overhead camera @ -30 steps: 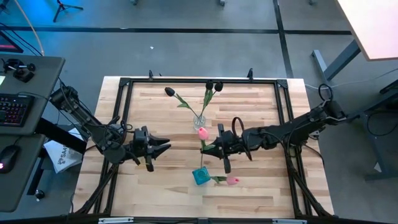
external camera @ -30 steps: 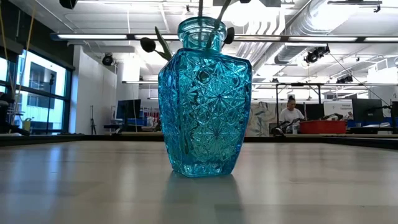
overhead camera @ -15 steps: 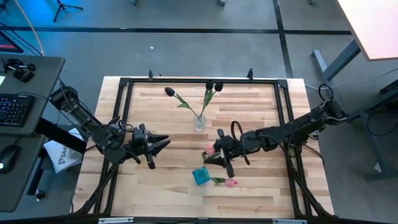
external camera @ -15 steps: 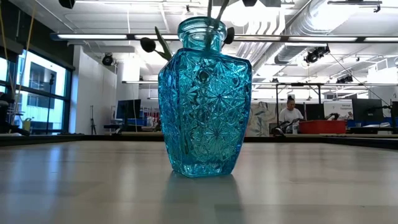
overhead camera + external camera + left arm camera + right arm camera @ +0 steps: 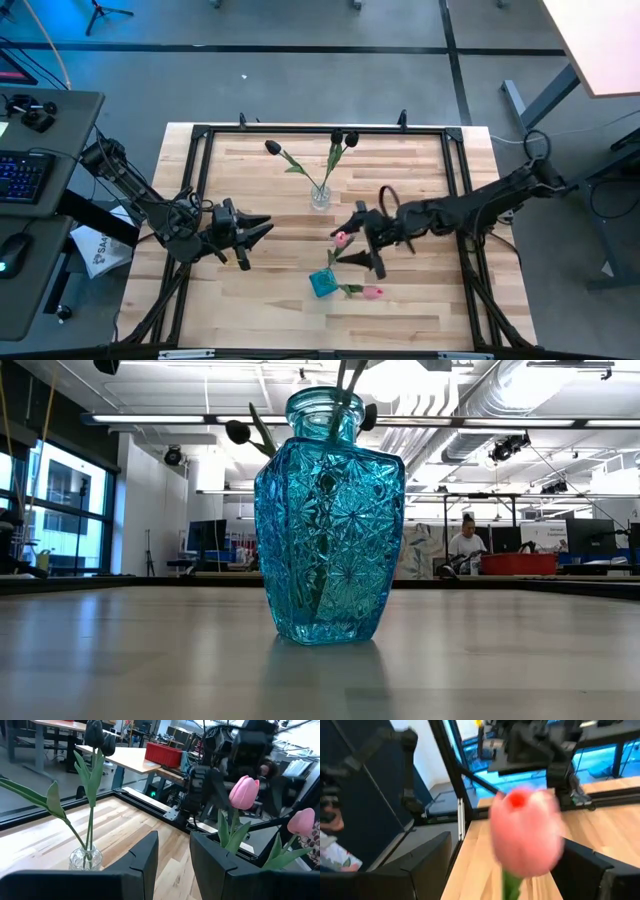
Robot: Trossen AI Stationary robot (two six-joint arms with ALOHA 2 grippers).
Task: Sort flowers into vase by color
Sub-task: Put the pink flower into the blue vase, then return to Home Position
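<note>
I see my right gripper [image 5: 352, 237] released, fingers spread beside a pink tulip [image 5: 341, 239] standing in the blue vase [image 5: 322, 283] at its 7 o'clock; left gripper [image 5: 262, 233] waits released at 9 o'clock above the bench [image 5: 260, 310]

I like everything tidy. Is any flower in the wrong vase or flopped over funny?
Nothing looks wrong. The three dark-headed tulips stand in the small clear glass vase, and both pink tulips are in the blue cut-glass vase, leaning outward. The right gripper sits open by one pink head; the left gripper waits open.
</note>
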